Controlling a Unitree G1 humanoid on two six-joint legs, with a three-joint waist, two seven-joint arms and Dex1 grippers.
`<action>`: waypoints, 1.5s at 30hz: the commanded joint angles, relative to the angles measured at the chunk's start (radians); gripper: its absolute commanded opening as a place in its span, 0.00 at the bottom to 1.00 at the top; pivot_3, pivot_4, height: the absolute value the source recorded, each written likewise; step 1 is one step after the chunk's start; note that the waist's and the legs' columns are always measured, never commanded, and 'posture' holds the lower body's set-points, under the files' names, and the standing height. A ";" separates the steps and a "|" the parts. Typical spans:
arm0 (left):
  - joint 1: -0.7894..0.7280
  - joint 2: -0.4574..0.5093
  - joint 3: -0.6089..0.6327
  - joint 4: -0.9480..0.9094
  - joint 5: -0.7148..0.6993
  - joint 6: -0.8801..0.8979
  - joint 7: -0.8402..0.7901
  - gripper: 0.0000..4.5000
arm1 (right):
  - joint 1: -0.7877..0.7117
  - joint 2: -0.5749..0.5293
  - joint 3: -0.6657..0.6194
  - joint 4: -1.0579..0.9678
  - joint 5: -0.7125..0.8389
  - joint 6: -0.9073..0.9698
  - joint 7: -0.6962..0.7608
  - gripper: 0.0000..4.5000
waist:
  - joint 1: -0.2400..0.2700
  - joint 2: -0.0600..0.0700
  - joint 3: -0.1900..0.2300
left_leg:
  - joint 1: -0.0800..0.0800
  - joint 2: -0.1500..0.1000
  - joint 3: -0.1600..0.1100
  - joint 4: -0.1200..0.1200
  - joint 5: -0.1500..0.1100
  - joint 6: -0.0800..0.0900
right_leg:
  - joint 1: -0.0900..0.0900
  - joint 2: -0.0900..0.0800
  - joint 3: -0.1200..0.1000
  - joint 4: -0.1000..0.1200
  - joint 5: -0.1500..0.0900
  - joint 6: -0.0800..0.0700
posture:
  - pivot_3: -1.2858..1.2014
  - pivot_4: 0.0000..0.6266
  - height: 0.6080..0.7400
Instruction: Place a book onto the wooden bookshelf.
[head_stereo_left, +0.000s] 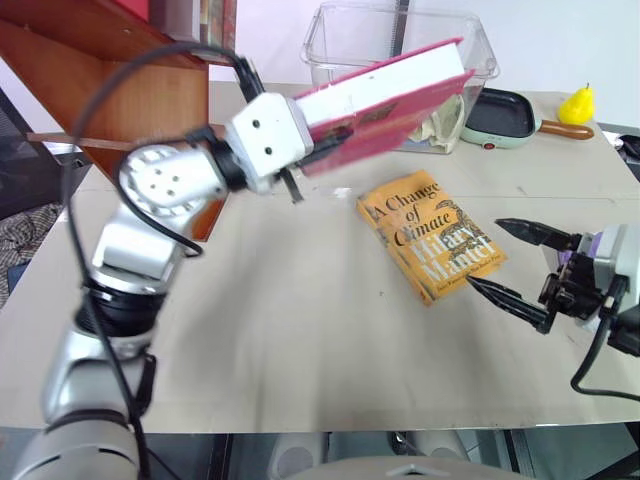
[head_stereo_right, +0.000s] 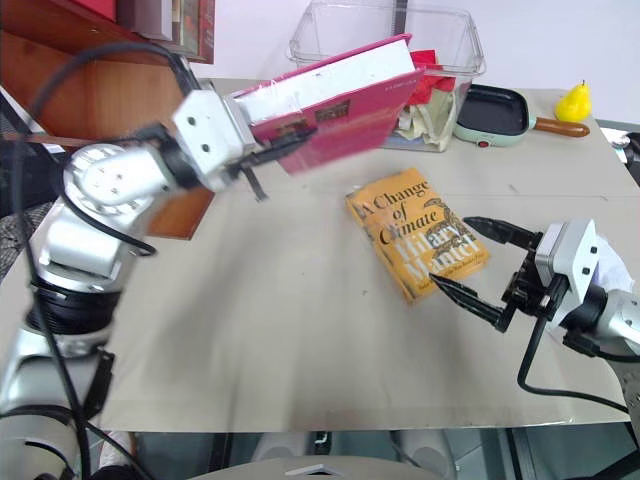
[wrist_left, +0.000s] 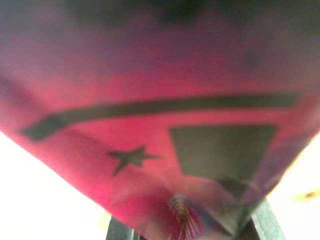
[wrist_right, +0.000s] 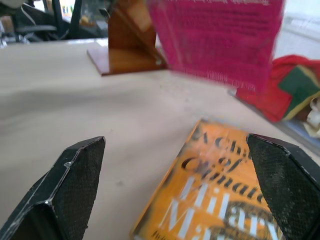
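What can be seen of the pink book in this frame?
The book is a thick magenta-pink paperback with white page edges showing along its upper side. The left hand is shut on one end and holds it in the air, clear of the table, tilted so that its far end rises toward the clear bin. Its cover, with fine print, faces down. It hangs to the right of the wooden bookshelf, not yet on it.

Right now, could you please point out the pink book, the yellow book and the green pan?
pink book (head_stereo_left: 400, 75): left eye view, white page edge.
yellow book (head_stereo_left: 430, 235): left eye view, cover middle.
green pan (head_stereo_left: 500, 115): left eye view, dark inside.
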 joint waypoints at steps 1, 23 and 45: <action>-0.042 0.059 0.063 -0.038 0.008 -0.020 -0.078 0.07 | -0.032 0.006 0.020 0.033 -0.002 -0.040 0.028 1.00 | 0.001 0.001 0.001 | 0.000 0.000 0.000 -0.001 0.000 0.000 | 0.000 0.000 0.000 0.000 -0.001 0.001 | 0.52 0.24 1.00; 0.018 0.610 0.273 0.404 0.231 -0.334 -0.322 0.07 | -0.425 0.062 0.104 0.405 -0.039 -0.179 0.153 1.00 | -0.013 0.001 0.009 | 0.002 0.001 0.000 -0.001 0.000 0.000 | -0.001 0.002 0.000 0.007 -0.002 0.005 | 0.52 0.24 1.00; -0.216 0.473 -0.001 0.456 0.506 -0.039 -0.495 0.07 | -0.301 0.038 0.011 0.111 0.090 -0.088 0.001 1.00 | -0.014 0.003 0.008 | 0.018 0.005 0.005 0.006 0.001 0.000 | 0.010 0.003 0.002 0.021 -0.004 0.005 | 0.52 0.24 1.00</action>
